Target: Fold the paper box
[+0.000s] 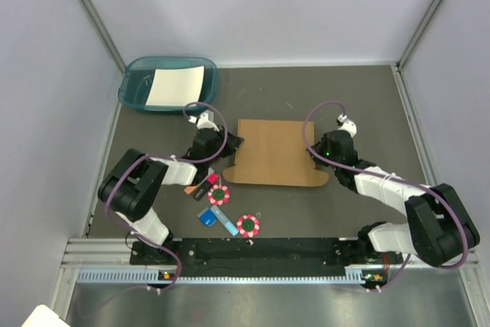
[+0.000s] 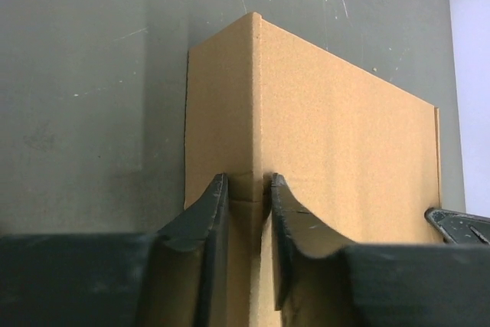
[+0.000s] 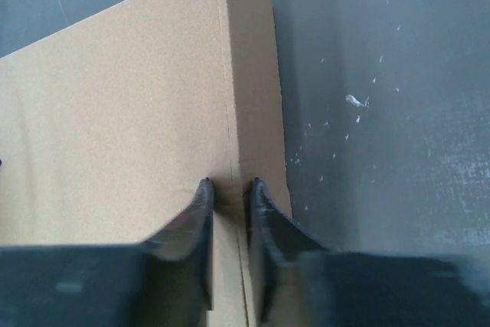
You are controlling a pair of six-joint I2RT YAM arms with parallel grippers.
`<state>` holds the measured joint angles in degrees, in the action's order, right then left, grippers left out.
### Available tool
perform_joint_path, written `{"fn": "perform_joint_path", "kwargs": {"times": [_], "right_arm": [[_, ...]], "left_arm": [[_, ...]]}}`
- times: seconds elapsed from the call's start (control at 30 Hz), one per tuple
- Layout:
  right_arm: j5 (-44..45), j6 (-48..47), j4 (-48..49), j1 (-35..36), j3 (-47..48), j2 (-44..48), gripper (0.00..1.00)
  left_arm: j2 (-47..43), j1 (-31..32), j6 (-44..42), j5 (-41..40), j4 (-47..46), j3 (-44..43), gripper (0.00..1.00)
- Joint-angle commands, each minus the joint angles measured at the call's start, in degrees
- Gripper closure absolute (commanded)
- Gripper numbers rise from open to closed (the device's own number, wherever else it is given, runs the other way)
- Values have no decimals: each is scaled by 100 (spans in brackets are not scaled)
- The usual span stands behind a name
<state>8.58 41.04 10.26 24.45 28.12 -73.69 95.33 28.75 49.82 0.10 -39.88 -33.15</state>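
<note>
Contents, as found. One paper box [image 1: 277, 152], brown corrugated, lying at the middle of the table [image 1: 360, 105], with its left and right edges creased up into ridges. My left gripper [image 2: 246, 181]: fingers narrow, pinching the left ridge. My right gripper [image 3: 230, 183]: fingers narrow, pinching the right ridge. One teal tray [image 1: 134, 89], far left, holding a white sheet [image 1: 174, 86]. Two red-and-green round pieces [image 1: 220, 194] and one blue piece [image 1: 207, 217], by the box's near-left corner.
</note>
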Motion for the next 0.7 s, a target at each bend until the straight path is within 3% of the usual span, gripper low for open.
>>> {"fn": "perform_joint_path", "kwargs": {"times": [0.0,0.07,0.2,0.4,0.67], "right_arm": [[-517,45,-1409,201,-44,89,78],[-340,-25,-1850,96,289,372,58],[-401,-341,-2414,-422,694,829,43],[-830,-474,-2582,-467,748,1093,34],[-1693,-289,-1704,-354,-8,1261,33]], "left_arm": [[-154,131,-60,852,892,107,69],[-567,-53,-218,668,1209,-85,51],[-1112,-335,-429,526,1886,-411,33],[-1622,-353,-562,360,2292,-281,18],[-1386,-283,-289,1097,1211,476,18]]}}
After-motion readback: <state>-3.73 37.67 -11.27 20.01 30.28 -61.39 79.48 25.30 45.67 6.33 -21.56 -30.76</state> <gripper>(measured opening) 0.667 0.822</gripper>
